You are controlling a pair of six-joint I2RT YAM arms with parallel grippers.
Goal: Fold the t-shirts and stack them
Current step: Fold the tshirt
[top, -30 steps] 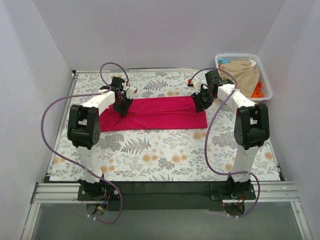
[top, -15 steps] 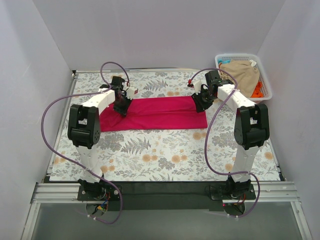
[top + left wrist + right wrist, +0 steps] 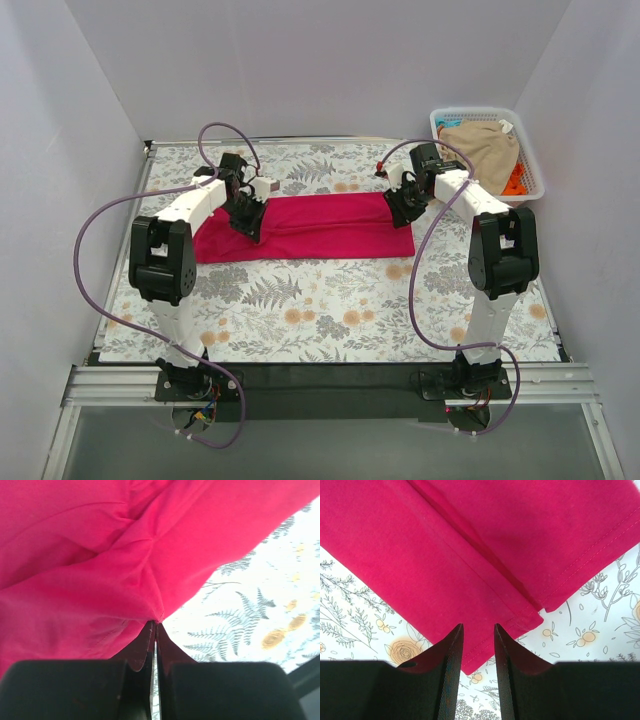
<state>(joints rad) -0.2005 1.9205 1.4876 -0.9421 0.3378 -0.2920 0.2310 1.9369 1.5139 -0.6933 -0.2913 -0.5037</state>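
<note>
A crimson-pink t-shirt [image 3: 320, 228] lies folded into a long strip across the middle of the table. My left gripper [image 3: 250, 222] is over its left part. In the left wrist view the gripper [image 3: 155, 625] is shut on a pinch of the crimson cloth [image 3: 100, 570], which bunches into creases at the fingertips. My right gripper [image 3: 400, 208] is at the shirt's right end. In the right wrist view it [image 3: 477, 627] is open and holds nothing, just above the hemmed corner of the shirt [image 3: 485, 545]. A tan-beige t-shirt [image 3: 490, 145] and a bit of orange cloth [image 3: 515, 180] lie in the basket.
A white lattice basket [image 3: 532, 150] stands at the back right, over the corner of the floral table cover [image 3: 330, 310]. White walls close in the left, back and right sides. Purple cables loop from both arms.
My left gripper has shifted a little right and nearer with the pinched cloth, bunching the shirt's left part. My right gripper has barely moved at the right end.
</note>
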